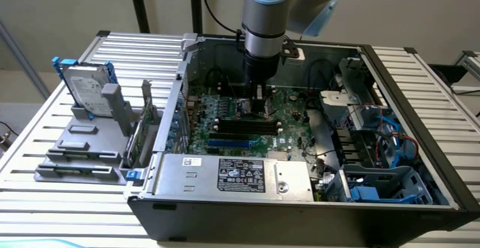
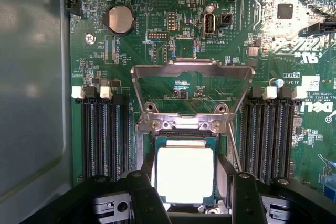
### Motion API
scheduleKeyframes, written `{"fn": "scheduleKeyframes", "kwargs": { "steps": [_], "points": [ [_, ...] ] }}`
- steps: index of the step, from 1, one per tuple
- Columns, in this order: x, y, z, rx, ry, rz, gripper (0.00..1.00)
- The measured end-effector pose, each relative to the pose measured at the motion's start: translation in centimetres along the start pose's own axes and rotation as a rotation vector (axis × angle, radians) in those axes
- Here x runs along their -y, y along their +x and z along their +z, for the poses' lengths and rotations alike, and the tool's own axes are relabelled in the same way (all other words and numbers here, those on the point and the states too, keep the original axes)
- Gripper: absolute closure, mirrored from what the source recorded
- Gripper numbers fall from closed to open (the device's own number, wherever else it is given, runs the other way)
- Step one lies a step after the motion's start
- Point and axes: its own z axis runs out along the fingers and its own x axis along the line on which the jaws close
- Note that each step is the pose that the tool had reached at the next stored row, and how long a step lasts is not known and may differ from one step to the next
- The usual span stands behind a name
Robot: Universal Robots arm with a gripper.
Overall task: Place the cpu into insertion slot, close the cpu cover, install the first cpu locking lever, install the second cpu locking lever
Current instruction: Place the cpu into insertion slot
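The cpu point(image 2: 185, 177), a pale silvery square, lies flat in the insertion slot point(image 2: 178, 135), whose black rim shows around it. My gripper point(image 2: 186, 157) is open, with one black finger point(image 2: 148, 174) on each side of the chip and a thin gap at each edge. Just beyond the slot, the cpu cover point(image 2: 191, 69), a silvery frame with a window, stands swung up on its hinge. A thin metal lever rod point(image 2: 234, 153) runs beside the slot. In the exterior view my gripper point(image 1: 259, 108) reaches down onto the motherboard point(image 1: 289, 132) inside the open computer case.
Long black memory slots point(image 2: 102, 135) point(image 2: 268, 135) flank the socket, and a coin battery point(image 2: 119, 18) sits further up the board. A labelled silver power supply box point(image 1: 236, 175) fills the case's near side. A blue drive cage point(image 1: 383, 186) is at the exterior view's right. A hard drive point(image 1: 86, 88) stands on a grey holder at its left.
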Motion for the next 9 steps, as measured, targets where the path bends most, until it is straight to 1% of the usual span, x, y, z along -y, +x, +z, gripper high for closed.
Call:
{"fn": "scheduleKeyframes", "kwargs": {
  "steps": [9],
  "points": [
    [0.00,0.00,0.18,0.0000,-0.0002,0.000,0.46]
  ]
}}
